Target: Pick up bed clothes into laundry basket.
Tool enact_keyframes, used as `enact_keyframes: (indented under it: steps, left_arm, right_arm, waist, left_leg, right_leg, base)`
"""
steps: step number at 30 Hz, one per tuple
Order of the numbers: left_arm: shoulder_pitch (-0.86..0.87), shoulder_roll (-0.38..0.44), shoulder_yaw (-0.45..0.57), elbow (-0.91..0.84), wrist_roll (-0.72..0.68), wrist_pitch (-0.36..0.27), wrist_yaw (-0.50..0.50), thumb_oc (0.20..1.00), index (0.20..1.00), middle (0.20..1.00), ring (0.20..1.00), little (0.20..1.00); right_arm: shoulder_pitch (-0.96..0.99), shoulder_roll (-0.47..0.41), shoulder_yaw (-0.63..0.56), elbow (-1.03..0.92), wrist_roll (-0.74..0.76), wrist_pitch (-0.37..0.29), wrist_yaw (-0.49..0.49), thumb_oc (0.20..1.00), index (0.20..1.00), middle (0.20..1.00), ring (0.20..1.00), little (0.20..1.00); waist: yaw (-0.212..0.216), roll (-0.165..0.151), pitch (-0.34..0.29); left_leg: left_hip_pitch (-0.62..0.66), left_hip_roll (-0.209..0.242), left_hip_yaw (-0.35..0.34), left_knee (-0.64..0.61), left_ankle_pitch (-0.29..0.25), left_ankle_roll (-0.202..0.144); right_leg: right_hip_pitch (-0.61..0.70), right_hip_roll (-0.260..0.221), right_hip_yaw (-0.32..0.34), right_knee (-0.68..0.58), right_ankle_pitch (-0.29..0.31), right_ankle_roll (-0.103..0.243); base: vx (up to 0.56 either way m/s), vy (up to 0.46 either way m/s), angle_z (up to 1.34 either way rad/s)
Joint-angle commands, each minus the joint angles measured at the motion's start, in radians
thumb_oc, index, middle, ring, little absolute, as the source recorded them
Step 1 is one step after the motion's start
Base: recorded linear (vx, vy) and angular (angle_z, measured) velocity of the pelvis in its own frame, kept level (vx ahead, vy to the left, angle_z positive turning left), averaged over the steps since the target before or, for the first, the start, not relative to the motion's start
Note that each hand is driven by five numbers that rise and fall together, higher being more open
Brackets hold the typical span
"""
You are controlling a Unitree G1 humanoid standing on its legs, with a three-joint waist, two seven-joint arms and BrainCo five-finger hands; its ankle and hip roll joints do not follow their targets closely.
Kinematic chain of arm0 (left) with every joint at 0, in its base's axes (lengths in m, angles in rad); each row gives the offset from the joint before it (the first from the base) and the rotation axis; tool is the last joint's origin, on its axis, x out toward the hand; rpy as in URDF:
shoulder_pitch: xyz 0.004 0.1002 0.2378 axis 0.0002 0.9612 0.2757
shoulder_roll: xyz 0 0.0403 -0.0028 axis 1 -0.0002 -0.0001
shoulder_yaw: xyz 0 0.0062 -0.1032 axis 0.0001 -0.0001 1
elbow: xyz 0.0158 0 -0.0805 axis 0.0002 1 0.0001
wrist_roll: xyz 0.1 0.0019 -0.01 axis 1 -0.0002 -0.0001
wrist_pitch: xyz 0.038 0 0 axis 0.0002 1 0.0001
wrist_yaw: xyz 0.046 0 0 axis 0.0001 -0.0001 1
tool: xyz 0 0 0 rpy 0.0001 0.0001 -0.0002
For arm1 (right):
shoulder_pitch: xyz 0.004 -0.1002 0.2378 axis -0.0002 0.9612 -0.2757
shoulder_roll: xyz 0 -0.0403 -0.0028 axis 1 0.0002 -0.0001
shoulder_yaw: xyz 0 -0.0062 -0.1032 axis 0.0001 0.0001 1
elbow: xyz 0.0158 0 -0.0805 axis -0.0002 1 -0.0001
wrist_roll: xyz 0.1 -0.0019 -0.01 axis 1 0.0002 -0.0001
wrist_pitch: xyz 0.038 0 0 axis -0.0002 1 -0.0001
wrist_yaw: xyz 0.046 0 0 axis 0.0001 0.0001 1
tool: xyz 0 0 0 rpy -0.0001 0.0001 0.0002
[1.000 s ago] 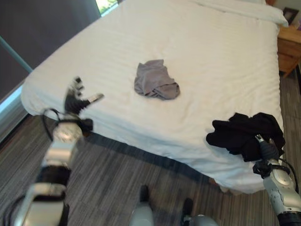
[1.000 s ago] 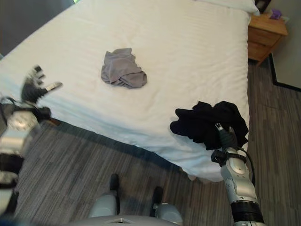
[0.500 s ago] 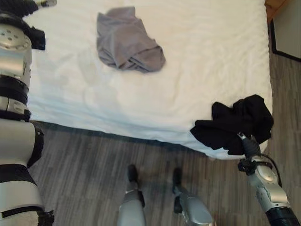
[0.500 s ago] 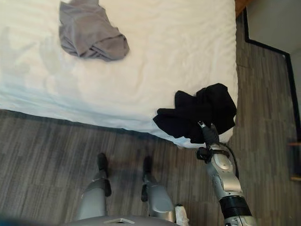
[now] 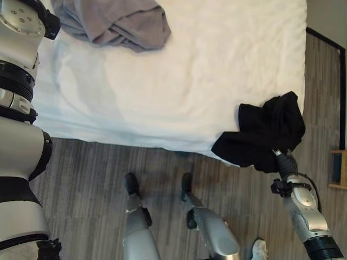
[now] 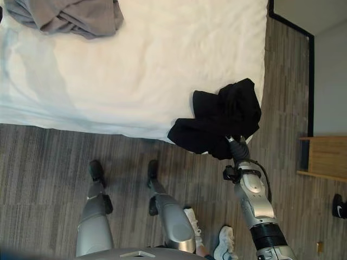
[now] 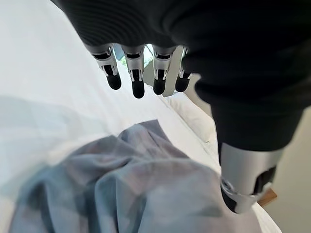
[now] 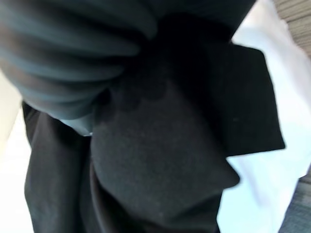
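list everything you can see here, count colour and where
bed: one, white cover, takes up the upper part of both eye views
grey garment: one, crumpled on the bed near its far left side
black garment: one, bunched at the bed's near right corner, hanging over the edge
floor: grey striped planks, in front of and to the right of the bed
wooden furniture: one, light brown, on the floor at the far right
shoes: white, by the robot's legs; a dark one at the right edge
left hand: fingers straight, above the grey garment
right hand: at the black garment, fingers hidden in the cloth
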Motion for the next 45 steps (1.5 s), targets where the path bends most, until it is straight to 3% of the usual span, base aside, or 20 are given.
enact_keyframes:
  steps: [1, 2, 3, 4, 6, 7, 8, 9, 12, 14, 15, 16, 23, 28, 32, 36, 37, 38, 42, 45]
  left_arm:
    - [-0.104, 0.009, 0.003, 0.026, 0.052, -0.044, 0.035, 1.0, 1.0, 1.0, 1.0, 1.0]
    - [-0.105, 0.008, 0.002, 0.027, 0.051, -0.044, 0.035, 1.0, 1.0, 1.0, 1.0, 1.0]
    - [-0.1, 0.0, 0.004, 0.018, 0.052, -0.047, 0.035, 1.0, 1.0, 1.0, 1.0, 1.0]
    - [-0.09, -0.005, 0.013, 0.005, 0.042, -0.05, 0.033, 1.0, 1.0, 1.0, 1.0, 1.0]
    - [-0.079, -0.018, 0.024, -0.005, 0.032, -0.051, 0.03, 1.0, 1.0, 1.0, 1.0, 1.0]
    - [-0.07, -0.033, 0.014, -0.02, 0.042, -0.051, 0.02, 1.0, 1.0, 1.0, 1.0, 1.0]
    - [-0.062, -0.036, 0.005, -0.04, 0.046, -0.053, 0.004, 1.0, 1.0, 1.0, 1.0, 1.0]
    - [-0.051, -0.045, 0.003, -0.044, 0.043, -0.051, -0.007, 1.0, 1.0, 1.0, 1.0, 1.0]
    - [-0.036, -0.07, -0.048, 0.011, 0.126, -0.027, -0.05, 1.0, 1.0, 1.0, 1.0, 1.0]
    - [-0.031, -0.076, -0.069, 0.028, 0.177, -0.015, -0.07, 0.627, 0.627, 0.627, 0.627, 0.627]
    - [-0.035, -0.088, -0.087, 0.035, 0.216, -0.009, -0.069, 0.228, 0.228, 0.228, 0.228, 0.228]
    - [-0.037, -0.096, -0.097, 0.034, 0.24, -0.008, -0.072, 0.2, 0.2, 0.2, 0.2, 0.2]
    - [-0.004, -0.133, -0.09, 0.014, 0.3, -0.004, -0.06, 0.2, 0.2, 0.2, 0.2, 0.2]
    - [0.11, -0.145, -0.004, -0.172, 0.267, -0.01, -0.049, 0.2, 0.2, 0.2, 0.2, 0.2]
    - [0.28, -0.171, 0.182, -0.308, 0.031, -0.051, -0.042, 0.2, 0.2, 0.2, 0.2, 0.2]
    - [0.598, -0.227, 0.415, -0.622, -0.248, -0.127, -0.014, 0.2, 0.2, 0.2, 0.2, 0.2]
    - [0.606, -0.227, 0.42, -0.627, -0.247, -0.125, -0.013, 0.2, 0.2, 0.2, 0.2, 0.2]
    - [0.816, -0.228, 0.536, -0.781, -0.284, -0.14, -0.031, 0.2, 0.2, 0.2, 0.2, 0.2]
    - [1.17, -0.315, 0.742, -0.978, -0.373, -0.173, -0.052, 0.2, 0.2, 0.2, 0.2, 0.2]
    - [1.377, -0.351, 0.86, -1.093, -0.373, -0.179, -0.08, 0.2, 0.2, 0.2, 0.2, 0.2]
  right_arm:
    - [-0.009, -0.035, -0.05, -0.027, 0.009, -0.065, -0.015, 0.2, 0.2, 0.2, 0.2, 0.2]
    - [-0.009, -0.034, -0.05, -0.026, 0.009, -0.065, -0.015, 0.2, 0.2, 0.2, 0.2, 0.2]
    - [-0.01, -0.033, -0.044, -0.029, 0.006, -0.066, -0.014, 0.2, 0.2, 0.2, 0.2, 0.2]
    - [-0.008, -0.033, -0.043, -0.03, 0.005, -0.066, -0.012, 0.2, 0.2, 0.2, 0.2, 0.2]
    - [-0.01, -0.033, -0.039, -0.028, 0.003, -0.067, -0.015, 0.2, 0.2, 0.2, 0.2, 0.2]
    - [-0.012, -0.033, -0.03, -0.028, -0.003, -0.066, -0.014, 0.2, 0.2, 0.2, 0.2, 0.2]
    - [-0.012, -0.033, -0.031, -0.03, -0.003, -0.065, -0.012, 0.2, 0.2, 0.2, 0.2, 0.2]
    - [-0.01, -0.034, -0.029, -0.029, -0.004, -0.065, -0.011, 0.2, 0.2, 0.2, 0.2, 0.2]
    - [-0.017, -0.04, -0.015, -0.027, -0.011, -0.062, -0.005, 0.2, 0.2, 0.2, 0.2, 0.2]
    - [-0.017, -0.042, -0.019, -0.026, -0.008, -0.065, -0.002, 0.2, 0.2, 0.2, 0.2, 0.2]
    - [-0.017, -0.044, -0.018, -0.024, -0.01, -0.065, -0.001, 0.2, 0.2, 0.2, 0.2, 0.2]
    - [-0.015, -0.044, -0.021, -0.023, -0.009, -0.067, -0.001, 0.2, 0.2, 0.2, 0.2, 0.2]
    - [-0.002, -0.043, -0.018, -0.03, -0.008, -0.073, 0.005, 0.2, 0.2, 0.2, 0.2, 0.2]
    - [0.017, -0.026, -0.011, -0.025, -0.017, -0.064, 0.009, 0.2, 0.2, 0.2, 0.2, 0.2]
    - [0.022, -0.012, -0.015, -0.025, -0.03, -0.043, 0.004, 0.2, 0.2, 0.2, 0.2, 0.2]
    - [0.017, -0.005, -0.056, -0.047, -0.038, -0.029, -0.026, 0.2, 0.2, 0.2, 0.2, 0.2]
    - [0.019, -0.008, -0.054, -0.048, -0.038, -0.029, -0.026, 0.2, 0.2, 0.2, 0.2, 0.2]
    - [0.029, -0.012, -0.103, -0.07, -0.047, -0.021, -0.03, 0.2, 0.2, 0.2, 0.2, 0.2]
    - [0.028, -0.014, -0.162, -0.097, -0.063, -0.01, -0.036, 0.2, 0.2, 0.2, 0.2, 0.2]
    - [0.003, -0.018, -0.19, -0.129, -0.068, -0.015, -0.035, 0.2, 0.2, 0.2, 0.2, 0.2]
  waist:
    - [-0.009, -0.005, 0.033]
    - [-0.011, -0.003, 0.026]
    - [-0.008, -0.005, 0.036]
    - [-0.01, 0.0, 0.031]
    - [-0.008, -0.001, 0.04]
    - [-0.01, 0.006, 0.037]
    - [-0.007, 0.007, 0.045]
    - [-0.01, 0.011, 0.041]
    - [-0.016, 0.01, 0.046]
    - [-0.02, 0.01, 0.051]
    - [-0.023, 0.009, 0.053]
    - [-0.026, 0.008, 0.055]
    - [-0.033, 0.005, 0.064]
    - [-0.014, 0.024, 0.068]
    - [0.015, 0.056, 0.057]
    - [0.061, 0.102, 0.039]
    - [0.059, 0.103, 0.038]
    - [0.089, 0.135, 0.019]
    - [0.14, 0.19, -0.044]
    - [0.177, 0.212, -0.1]
  left_leg:
    - [-0.063, 0.002, -0.048, 0.008, 0.04, -0.005]
    - [-0.052, 0.003, -0.057, 0.003, 0.013, -0.015]
    - [-0.07, 0.0, -0.05, 0.008, 0.04, -0.005]
    - [-0.061, 0.0, -0.06, 0.001, 0.015, -0.013]
    - [-0.076, -0.004, -0.052, 0.004, 0.043, -0.003]
    - [-0.068, -0.008, -0.062, -0.009, 0.02, -0.012]
    - [-0.08, -0.011, -0.058, -0.008, 0.048, -0.001]
    - [-0.068, -0.011, -0.066, -0.016, 0.022, -0.01]
    - [-0.065, -0.012, -0.065, -0.018, 0.022, -0.009]
    - [-0.067, -0.012, -0.062, -0.015, 0.02, -0.008]
    - [-0.07, -0.012, -0.061, -0.011, 0.02, -0.008]
    - [-0.072, -0.011, -0.063, -0.008, 0.018, -0.008]
    - [-0.075, -0.008, -0.062, -0.01, 0.021, -0.007]
    - [-0.059, -0.02, -0.056, -0.006, 0.045, 0.005]
    - [-0.002, -0.032, -0.056, -0.016, 0.039, 0.005]
    - [0.081, -0.048, -0.06, -0.027, 0.028, 0.008]
    - [0.084, -0.048, -0.06, -0.028, 0.028, 0.008]
    - [0.136, -0.059, -0.061, -0.043, 0.027, 0.012]
    - [0.244, -0.077, -0.066, -0.088, 0.028, 0.017]
    - [0.314, -0.086, -0.073, -0.106, 0.023, 0.013]
  right_leg:
    - [0.088, -0.091, -0.015, 0.011, -0.019, 0.138]
    - [0.096, -0.088, -0.012, 0.011, -0.035, 0.142]
    - [0.084, -0.092, -0.017, 0.011, -0.019, 0.138]
    - [0.088, -0.089, -0.017, 0.011, -0.033, 0.142]
    - [0.078, -0.093, -0.025, 0.011, -0.018, 0.139]
    - [0.081, -0.091, -0.025, 0.011, -0.034, 0.144]
    - [0.07, -0.094, -0.029, 0.011, -0.018, 0.14]
    - [0.077, -0.091, -0.026, 0.011, -0.035, 0.144]
    - [0.072, -0.088, -0.023, 0.011, -0.033, 0.143]
    - [0.068, -0.087, -0.018, 0.011, -0.031, 0.143]
    - [0.066, -0.086, -0.017, 0.011, -0.031, 0.142]
    - [0.064, -0.086, -0.015, 0.011, -0.03, 0.142]
    - [0.056, -0.082, -0.008, 0.011, -0.027, 0.141]
    - [0.065, -0.09, -0.01, 0.011, -0.019, 0.135]
    - [0.113, -0.1, -0.02, 0.011, -0.034, 0.129]
    - [0.18, -0.115, -0.031, 0.03, -0.068, 0.116]
    - [0.183, -0.115, -0.031, 0.03, -0.069, 0.116]
    - [0.217, -0.127, -0.033, 0.055, -0.1, 0.107]
    - [0.301, -0.146, -0.053, 0.099, -0.153, 0.095]
    - [0.377, -0.149, -0.069, 0.094, -0.176, 0.087]
  base:
    - [0.0, 0.0, 0.0]
    - [0.0, 0.0, 0.0]
    - [0.09, -0.005, -0.01]
    - [0.0, 0.0, 0.0]
    - [0.0, 0.0, 0.0]
    - [-0.07, 0.047, 0.03]
    - [0.09, 0.012, 0.05]
    - [0.0, 0.016, 0.06]
    - [0.02, 0.012, 0.02]
    - [0.0, 0.0, 0.0]
    - [0.0, 0.0, 0.0]
    - [0.0, 0.0, 0.0]
    - [0.0, 0.0, 0.0]
    - [-0.04, 0.005, -0.05]
    - [0.03, -0.011, -0.07]
    - [0.06, -0.023, -0.02]
    - [0.1, 0.035, 0.11]
    - [0.1, 0.041, 0.12]
    - [0.13, 0.007, 0.09]
    - [0.11, -0.068, 0.23]
